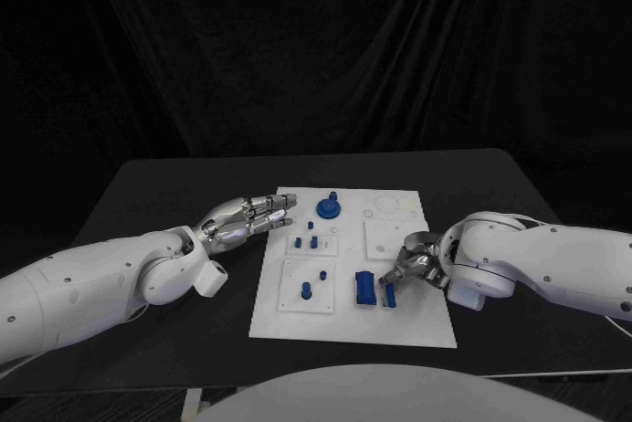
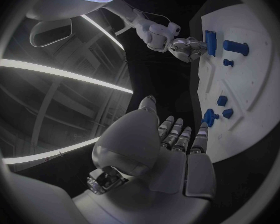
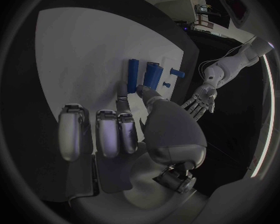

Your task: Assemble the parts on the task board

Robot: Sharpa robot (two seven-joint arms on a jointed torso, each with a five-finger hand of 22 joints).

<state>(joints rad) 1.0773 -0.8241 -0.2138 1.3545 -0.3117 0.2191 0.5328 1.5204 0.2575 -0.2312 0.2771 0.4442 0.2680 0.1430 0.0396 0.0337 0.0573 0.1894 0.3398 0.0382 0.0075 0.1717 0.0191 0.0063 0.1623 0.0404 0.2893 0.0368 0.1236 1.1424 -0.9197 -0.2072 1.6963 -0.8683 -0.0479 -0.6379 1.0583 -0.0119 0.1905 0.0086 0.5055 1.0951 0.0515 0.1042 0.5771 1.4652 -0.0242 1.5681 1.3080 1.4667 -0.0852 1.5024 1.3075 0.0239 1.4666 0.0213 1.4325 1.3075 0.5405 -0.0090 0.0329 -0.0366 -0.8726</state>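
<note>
Left hand (image 1: 247, 217) at the left edge of the task board (image 1: 415, 326), near its far corner: fingers extended side by side and slightly parted, empty, pointing across the board toward the round-headed part (image 1: 328, 205) standing near the far edge. Just right of those fingertips, small pegs (image 1: 306, 243) seated in the upper left plate. Nearer the robot, a short peg standing in the lower left plate (image 1: 307, 290). Right of centre, the larger block (image 1: 363, 287), long axis running from the near side to the far side of the board. Just beside it to the right, a slimmer bar (image 1: 389, 296), parallel to the block. Right hand (image 1: 419, 262) directly over this bar, thumb (image 3: 147, 91) and one finger (image 3: 123, 103) reaching down to its end; contact probable, firm grip not determinable from these views; remaining fingers curled back. Bar therefore lying below the right fingertips, long axis across the reach. Right hand far nearer to block and bar than the left, judged best placed for the coming lift
</note>
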